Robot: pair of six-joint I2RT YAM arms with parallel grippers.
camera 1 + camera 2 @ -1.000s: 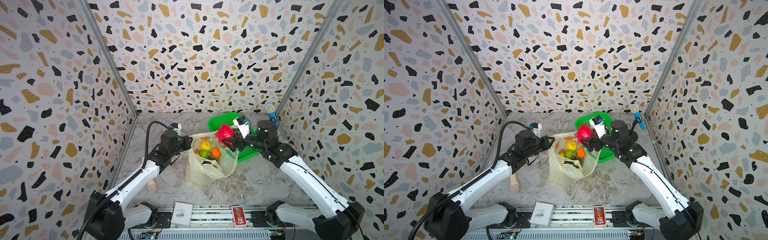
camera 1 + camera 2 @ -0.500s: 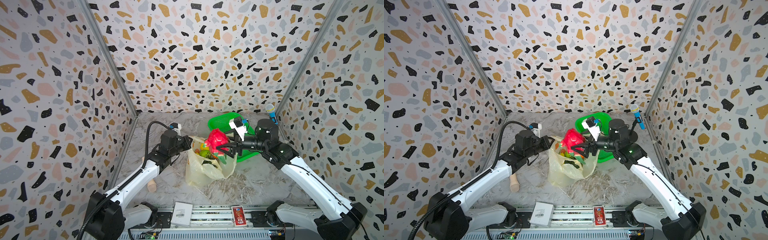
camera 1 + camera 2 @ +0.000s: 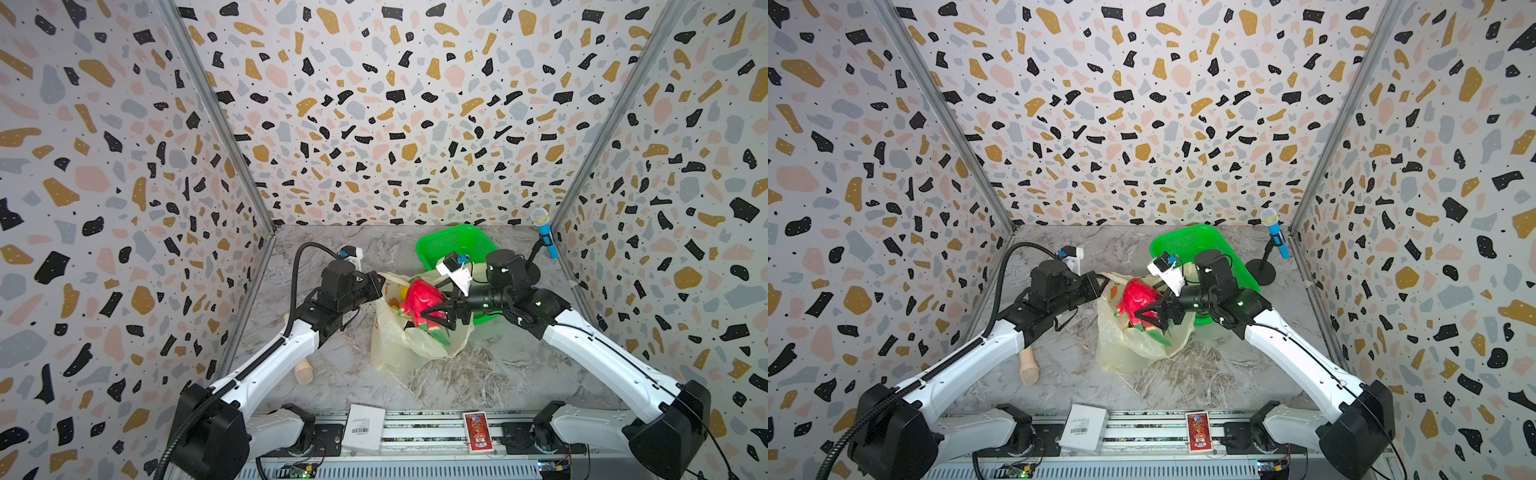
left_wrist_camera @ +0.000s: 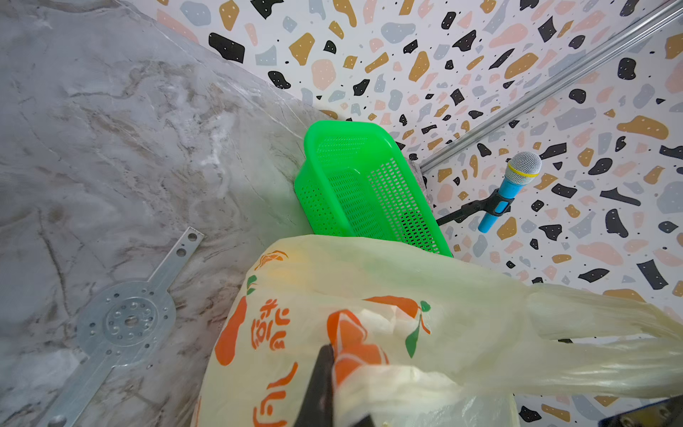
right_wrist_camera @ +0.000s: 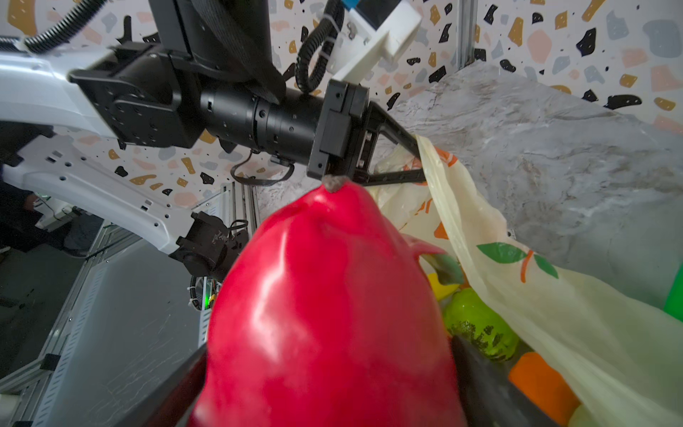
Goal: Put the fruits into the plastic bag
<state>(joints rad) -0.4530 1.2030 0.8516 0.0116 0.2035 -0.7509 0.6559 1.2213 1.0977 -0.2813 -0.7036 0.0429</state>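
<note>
Bag print: the plastic bag (image 4: 406, 295) is showing orange fruit pictures, green leaves and orange characters; I cannot read them. A white box (image 3: 363, 428) on the front rail is carrying a barcode label, digits too small. The print on the red card (image 3: 478, 432) is illegible.

The red-pink fruit (image 3: 419, 299) is sitting at the bag's open mouth, above a yellow fruit (image 5: 439, 288), a green fruit (image 5: 476, 321) and an orange fruit (image 5: 539, 380) inside. Its long axis is lying tilted: the stem nub is pointing toward the left gripper (image 3: 380, 284), the green leaf tips toward the front edge.

The right gripper (image 3: 432, 318) is clasping the red-pink fruit, jaws wide around it. The left gripper is clenched on the bag's rim, holding it up. The bag is standing just beside the green basket (image 3: 453, 241).
</note>
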